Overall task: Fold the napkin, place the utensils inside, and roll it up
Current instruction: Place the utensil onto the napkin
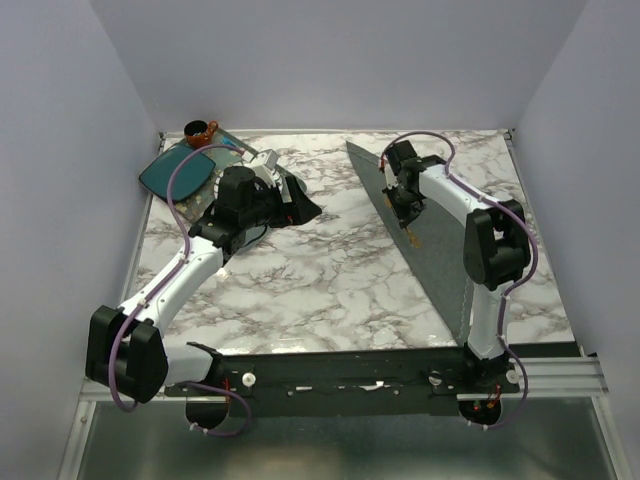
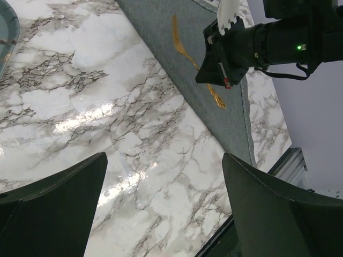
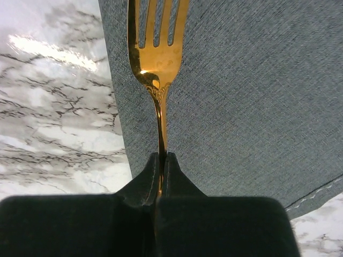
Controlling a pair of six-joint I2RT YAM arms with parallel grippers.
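Observation:
The dark grey napkin [image 1: 432, 255] lies folded into a long triangle on the right side of the marble table; it also fills the right wrist view [image 3: 257, 107]. My right gripper [image 3: 162, 158] is shut on the thin handle of a gold fork [image 3: 158, 59], one of the utensils, whose tines point away over the cloth near the napkin's left edge. From the left wrist, the fork [image 2: 181, 47] slants across the napkin [image 2: 155, 27] under the right gripper [image 2: 213, 72]. My left gripper [image 2: 163, 160] is open over bare marble at the back left [image 1: 297, 203].
A teal square plate [image 1: 175, 170] and a small brown cup [image 1: 200, 130] sit at the back left corner, just behind the left arm. Purple cables run along both arms. The black rail [image 1: 350, 365] marks the table's near edge.

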